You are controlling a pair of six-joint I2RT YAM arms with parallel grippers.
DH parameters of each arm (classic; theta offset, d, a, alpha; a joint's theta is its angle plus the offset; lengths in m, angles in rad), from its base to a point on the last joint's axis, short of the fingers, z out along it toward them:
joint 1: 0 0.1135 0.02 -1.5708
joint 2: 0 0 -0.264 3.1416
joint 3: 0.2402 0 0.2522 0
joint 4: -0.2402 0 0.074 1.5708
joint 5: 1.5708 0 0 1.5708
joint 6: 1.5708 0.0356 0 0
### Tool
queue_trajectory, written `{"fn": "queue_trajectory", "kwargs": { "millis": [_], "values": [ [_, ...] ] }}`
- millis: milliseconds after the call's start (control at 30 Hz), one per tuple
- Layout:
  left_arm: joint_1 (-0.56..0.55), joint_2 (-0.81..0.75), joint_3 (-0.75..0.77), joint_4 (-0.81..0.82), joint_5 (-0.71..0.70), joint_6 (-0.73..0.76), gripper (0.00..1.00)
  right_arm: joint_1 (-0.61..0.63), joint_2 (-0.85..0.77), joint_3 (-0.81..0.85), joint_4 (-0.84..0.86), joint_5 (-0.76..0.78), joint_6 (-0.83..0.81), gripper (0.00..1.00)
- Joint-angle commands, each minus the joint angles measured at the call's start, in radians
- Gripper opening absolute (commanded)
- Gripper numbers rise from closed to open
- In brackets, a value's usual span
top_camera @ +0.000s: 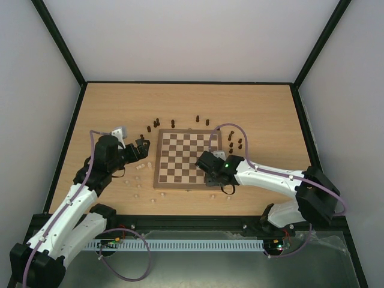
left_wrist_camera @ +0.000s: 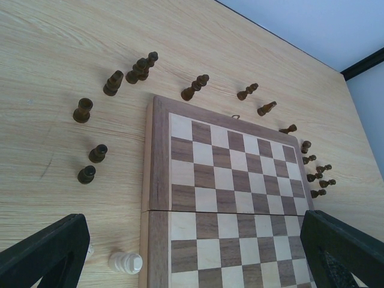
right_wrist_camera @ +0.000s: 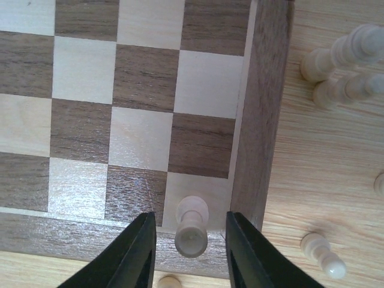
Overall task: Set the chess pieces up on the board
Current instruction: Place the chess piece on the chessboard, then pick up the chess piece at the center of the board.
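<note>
The board [top_camera: 187, 133] lies mid-table. My right gripper [top_camera: 210, 168] hangs over its near right corner. In the right wrist view its gripper [right_wrist_camera: 191, 252] is open. One cream piece [right_wrist_camera: 192, 227] stands upright on the corner cream square of the board [right_wrist_camera: 264, 120], between the fingers [right_wrist_camera: 135, 255] with a gap on each side. My left gripper [top_camera: 141, 147] is at the board's left side. In the left wrist view it [left_wrist_camera: 192, 264] is wide open and empty above the board [left_wrist_camera: 157, 156]. Dark pieces [left_wrist_camera: 141, 69] ring the far edge, and a cream piece [left_wrist_camera: 126, 262] stands on the table beside the board.
Cream pieces [top_camera: 138, 178] are scattered on the table left of the board and along its near edge [top_camera: 212, 195]. Dark pieces stand beyond the far edge [top_camera: 173, 123] and right of the board [top_camera: 239, 144]. More cream pieces [right_wrist_camera: 336, 60] stand on the table beside the right gripper.
</note>
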Motion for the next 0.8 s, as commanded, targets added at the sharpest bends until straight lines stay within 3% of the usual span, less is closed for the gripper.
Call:
{"fn": "queue_trajectory", "kwargs": {
  "millis": [0,300,633,767],
  "values": [
    [-0.003,0.003,-0.005,-0.008,-0.005,-0.014,0.99,0.007,-0.043,0.006,-0.023,0.013,-0.004,0.37],
    [-0.004,-0.002,-0.005,-0.016,-0.015,-0.019,1.00,0.008,-0.141,0.002,-0.029,0.026,-0.011,0.61],
    [-0.004,-0.014,-0.007,-0.019,-0.010,-0.017,1.00,0.007,-0.204,0.001,-0.055,0.068,0.001,0.80],
    [-0.003,-0.025,-0.006,-0.018,0.015,-0.011,0.99,0.007,-0.254,-0.026,-0.044,0.080,0.027,1.00]
  ]
}}
